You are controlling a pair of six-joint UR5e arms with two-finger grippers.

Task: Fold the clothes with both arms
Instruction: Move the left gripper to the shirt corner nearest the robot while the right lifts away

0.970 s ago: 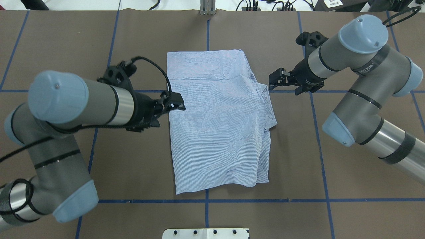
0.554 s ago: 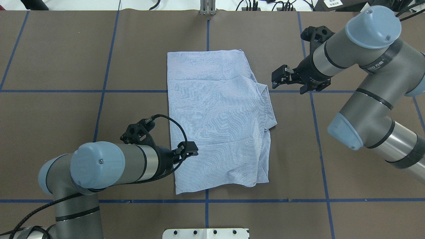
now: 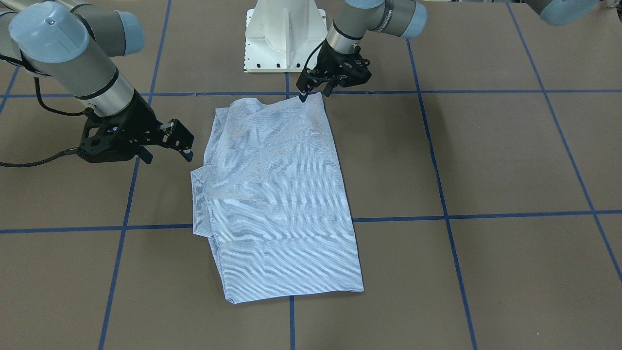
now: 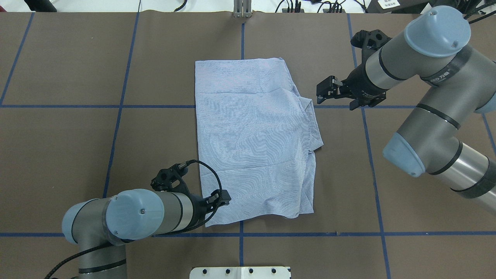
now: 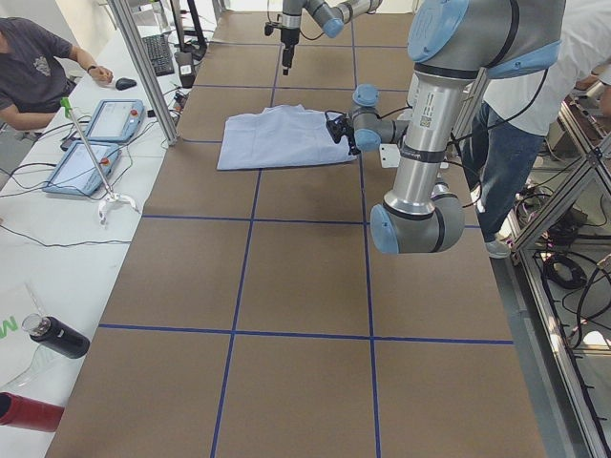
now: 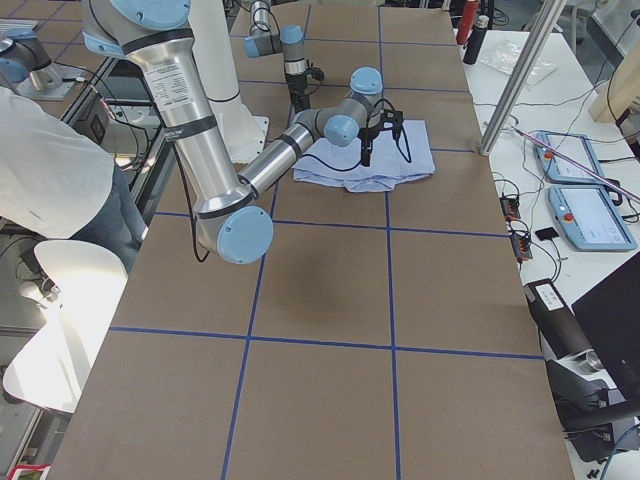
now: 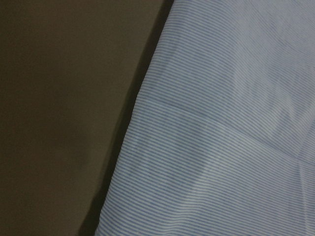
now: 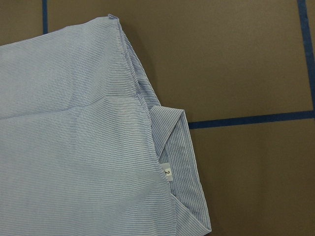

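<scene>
Brown table [image 4: 58, 155] with blue tape lines carries the striped shirt [image 4: 252, 135], folded flat at its centre. My left gripper [image 3: 316, 96], jaws spread, has come down through the air towards the shirt's near corner. My right gripper [image 4: 334, 100] stays spread beside the collar [image 8: 178, 142], whose neck label [image 8: 167, 172] reads "2".

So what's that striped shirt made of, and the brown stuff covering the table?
Shirt: seemingly thin woven cotton-like cloth, matte; fine stripes and soft creases show. Table covering: flat, matte brown sheet, perhaps paper or card; I cannot tell which. Its blue lines look like stuck-on tape.
</scene>
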